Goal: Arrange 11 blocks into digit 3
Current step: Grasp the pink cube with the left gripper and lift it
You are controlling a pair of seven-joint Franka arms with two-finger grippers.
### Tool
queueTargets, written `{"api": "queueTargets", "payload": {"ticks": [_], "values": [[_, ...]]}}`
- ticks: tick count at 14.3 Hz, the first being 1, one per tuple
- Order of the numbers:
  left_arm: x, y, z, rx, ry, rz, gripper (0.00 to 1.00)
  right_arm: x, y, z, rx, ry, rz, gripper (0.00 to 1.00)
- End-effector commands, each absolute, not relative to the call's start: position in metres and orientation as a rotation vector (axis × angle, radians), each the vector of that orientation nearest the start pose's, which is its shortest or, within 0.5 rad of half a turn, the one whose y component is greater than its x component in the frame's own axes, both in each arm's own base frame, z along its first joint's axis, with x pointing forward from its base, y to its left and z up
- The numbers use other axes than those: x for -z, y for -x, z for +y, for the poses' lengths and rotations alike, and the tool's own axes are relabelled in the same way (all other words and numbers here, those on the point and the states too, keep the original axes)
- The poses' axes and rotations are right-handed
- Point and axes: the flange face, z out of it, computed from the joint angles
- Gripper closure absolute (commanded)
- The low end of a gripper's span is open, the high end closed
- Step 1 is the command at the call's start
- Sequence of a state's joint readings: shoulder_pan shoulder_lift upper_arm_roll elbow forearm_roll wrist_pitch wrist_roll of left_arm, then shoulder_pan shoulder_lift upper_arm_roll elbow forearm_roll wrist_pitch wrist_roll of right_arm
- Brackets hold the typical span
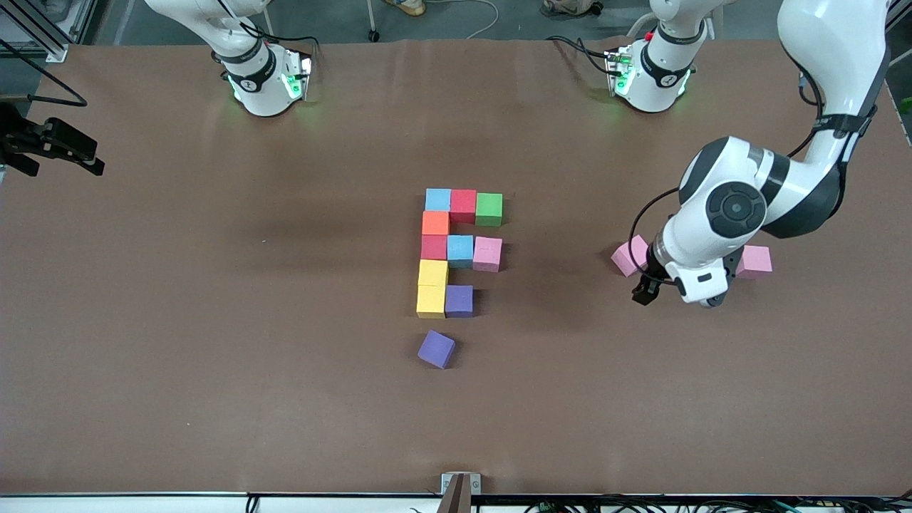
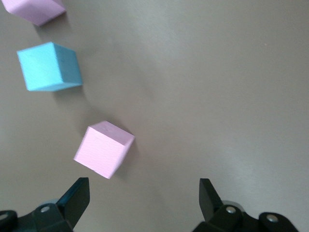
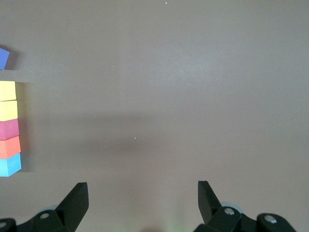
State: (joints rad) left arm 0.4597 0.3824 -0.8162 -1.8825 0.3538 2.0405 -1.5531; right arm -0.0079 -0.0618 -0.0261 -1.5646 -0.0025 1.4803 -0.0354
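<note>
The digit 3 stands part-built mid-table from blocks: light blue (image 1: 438, 199), red (image 1: 463, 205) and green (image 1: 489, 209) in a row, then orange (image 1: 435, 223), red (image 1: 433, 246), light blue (image 1: 460, 250), pink (image 1: 487, 254), two yellow (image 1: 432, 286) and purple (image 1: 459, 300). A loose purple block (image 1: 436, 348) lies nearer the camera. My left gripper (image 1: 648, 291) (image 2: 143, 186) hangs open and empty over the table beside a pink block (image 1: 629, 255) (image 2: 104, 150). My right gripper (image 3: 142, 188) is open over bare table and at the edge of the front view.
A light blue block (image 2: 48, 66) and another pink block (image 1: 754, 261) (image 2: 34, 9) lie toward the left arm's end of the table. My right gripper (image 1: 50, 142) juts in at the right arm's end. The figure's column (image 3: 8, 128) shows at the edge of the right wrist view.
</note>
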Motion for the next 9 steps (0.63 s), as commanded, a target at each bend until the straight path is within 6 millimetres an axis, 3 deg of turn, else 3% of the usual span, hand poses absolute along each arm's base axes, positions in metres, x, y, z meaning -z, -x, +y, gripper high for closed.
{"api": "queueTargets", "payload": {"ticks": [1,9], "values": [[-0.363,-0.555,-0.163,0.002,2.659,-1.479,0.0,-0.657,-0.519,-0.018,-0.013,3.115,-0.017,0.0],[-0.302,-0.502,-0.162,-0.03,2.684,-1.434,0.0,-0.656,-0.517,-0.02,-0.03,3.124,-0.024,0.0]]}}
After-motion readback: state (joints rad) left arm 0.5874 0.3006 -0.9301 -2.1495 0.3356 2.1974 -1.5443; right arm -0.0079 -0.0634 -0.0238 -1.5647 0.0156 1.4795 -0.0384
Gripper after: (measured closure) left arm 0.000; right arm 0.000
